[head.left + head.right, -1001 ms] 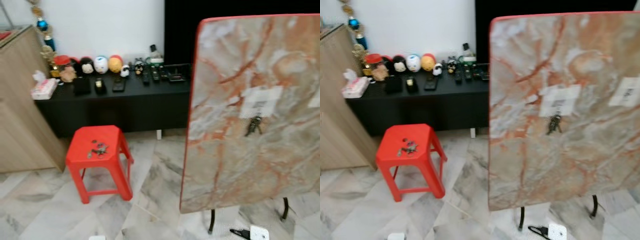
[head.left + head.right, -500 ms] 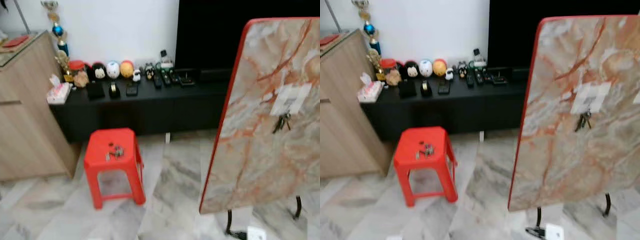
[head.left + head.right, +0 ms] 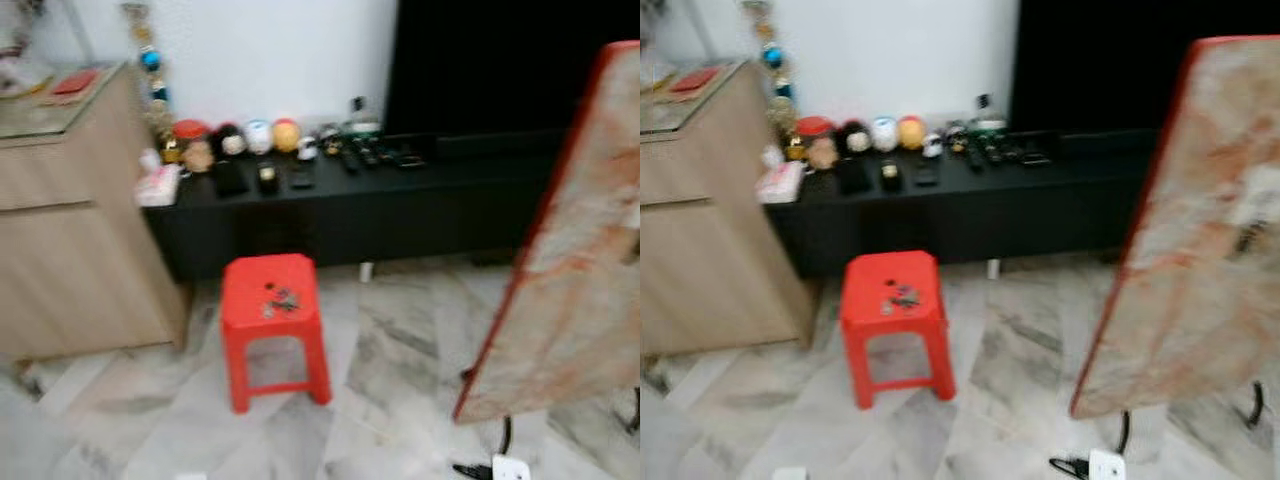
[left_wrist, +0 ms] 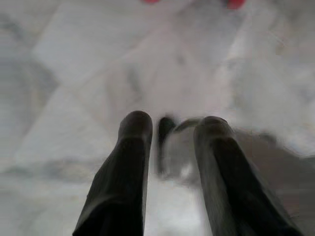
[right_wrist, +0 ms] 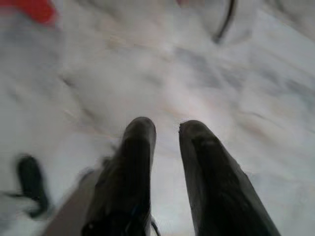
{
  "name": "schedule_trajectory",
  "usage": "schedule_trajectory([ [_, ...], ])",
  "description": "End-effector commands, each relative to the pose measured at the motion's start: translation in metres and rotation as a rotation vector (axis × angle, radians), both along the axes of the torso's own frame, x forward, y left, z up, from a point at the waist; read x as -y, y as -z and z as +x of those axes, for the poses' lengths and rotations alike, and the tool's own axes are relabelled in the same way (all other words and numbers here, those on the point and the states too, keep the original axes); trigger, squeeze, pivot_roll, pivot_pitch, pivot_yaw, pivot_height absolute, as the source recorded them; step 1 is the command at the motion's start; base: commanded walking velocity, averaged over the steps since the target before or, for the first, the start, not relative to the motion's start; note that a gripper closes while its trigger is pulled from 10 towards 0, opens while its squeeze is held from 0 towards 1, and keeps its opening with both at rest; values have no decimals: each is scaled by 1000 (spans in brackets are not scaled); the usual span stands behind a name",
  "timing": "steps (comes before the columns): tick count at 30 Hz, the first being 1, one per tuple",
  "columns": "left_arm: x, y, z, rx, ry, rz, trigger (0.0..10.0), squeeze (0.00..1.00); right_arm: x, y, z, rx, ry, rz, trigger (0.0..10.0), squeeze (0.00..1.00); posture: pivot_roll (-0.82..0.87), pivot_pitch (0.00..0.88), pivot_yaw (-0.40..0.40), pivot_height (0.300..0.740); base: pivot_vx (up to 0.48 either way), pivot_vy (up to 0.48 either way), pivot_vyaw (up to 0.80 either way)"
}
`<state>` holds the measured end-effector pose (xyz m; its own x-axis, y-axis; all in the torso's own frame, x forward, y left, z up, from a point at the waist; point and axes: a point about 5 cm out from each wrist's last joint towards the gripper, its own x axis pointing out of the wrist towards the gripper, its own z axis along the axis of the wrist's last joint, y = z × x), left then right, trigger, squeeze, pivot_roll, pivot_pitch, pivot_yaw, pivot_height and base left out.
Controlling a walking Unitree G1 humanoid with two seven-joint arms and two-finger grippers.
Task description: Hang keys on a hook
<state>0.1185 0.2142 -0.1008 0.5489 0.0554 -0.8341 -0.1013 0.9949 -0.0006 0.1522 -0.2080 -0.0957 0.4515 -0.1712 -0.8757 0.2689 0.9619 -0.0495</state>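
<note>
A small bunch of keys (image 3: 282,298) lies on top of a red plastic stool (image 3: 250,282) on the marble floor, near the middle of the eye views. At the right edge stands a tilted marble-patterned board with a red rim (image 3: 1200,250). A white patch (image 3: 1260,205) sits on it, with another dark bunch of keys (image 3: 1247,237) hanging below; the hook itself is too blurred to make out. My left gripper (image 4: 172,123) and right gripper (image 5: 166,127) hang over the floor, open and holding nothing.
A low black cabinet (image 3: 350,205) with figurines and remotes runs along the back wall under a dark screen (image 3: 500,60). A wooden cabinet (image 3: 70,230) stands at the left. The white piece and cable seen by the board's legs are part of my right arm.
The whole picture has slid right and grown blurrier as the camera turned left: the board now sits at the right edge and the stool nearer the middle. Nothing itself has moved.
</note>
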Motion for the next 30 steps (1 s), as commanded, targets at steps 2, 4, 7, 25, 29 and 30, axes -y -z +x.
schedule_trajectory([
  [2, 9, 4, -7, -36, -4, -26, 10000, 0, 10, 0, -5, -7, 29, -16, 10000, 0, 52, 0, -32, 740, 0, 467, 0],
  [4, 9, 4, -7, -37, -7, -26, 10000, 0, 10, 0, -5, -8, 29, -16, 10000, 0, 53, 0, -32, 740, 0, 469, 0],
  [7, 9, 4, -7, -37, -14, -28, 10000, 0, 12, 0, -5, -15, 23, -22, 10000, 0, 52, 0, -32, 740, 0, 467, 0],
  [25, 11, 4, -6, -34, -13, -30, 10000, 0, 27, -4, -6, 0, -31, -63, 10000, 0, 48, 0, -43, 740, 0, 153, 311],
  [29, 11, 5, -6, -36, -21, -34, 10000, 0, 18, -2, -4, 0, -43, -56, 10000, 0, 55, 0, -48, 740, 0, 0, 800],
  [30, 11, 5, -6, -35, -21, -35, 10000, 0, 11, -2, -2, 1, -49, -50, 10000, 0, 58, 0, -50, 740, 0, 0, 594],
])
